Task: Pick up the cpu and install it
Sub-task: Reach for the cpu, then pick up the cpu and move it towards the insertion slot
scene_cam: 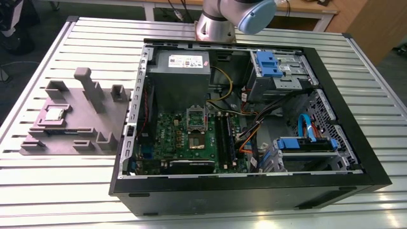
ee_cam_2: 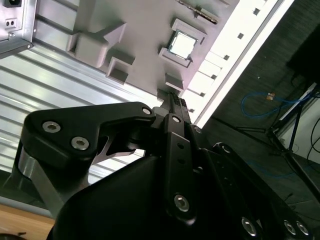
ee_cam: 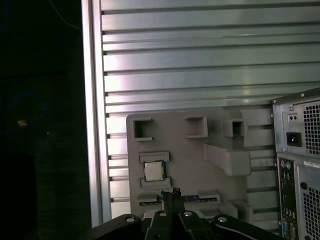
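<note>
The cpu (scene_cam: 54,113) is a small silver square lying flat in a recess of the grey holder block (scene_cam: 83,125), at the exterior view's left, beside the open computer case (scene_cam: 356,162). In both wrist views the cpu (ee_cam_2: 181,44) (ee_cam: 154,171) lies well below my gripper. My gripper (ee_cam: 170,194) (ee_cam_2: 173,100) hangs high above the block, its black fingers pressed together with nothing between them. Inside the case, the green motherboard (scene_cam: 170,131) carries a metal socket frame (scene_cam: 196,118).
The slatted metal table (scene_cam: 76,191) holds the block and the case. Raised posts (scene_cam: 85,78) stand on the block near the cpu. A grey power supply (scene_cam: 181,64), blue drive brackets (scene_cam: 305,143) and loose cables (scene_cam: 251,131) crowd the case. My arm's base (scene_cam: 216,24) stands behind the case.
</note>
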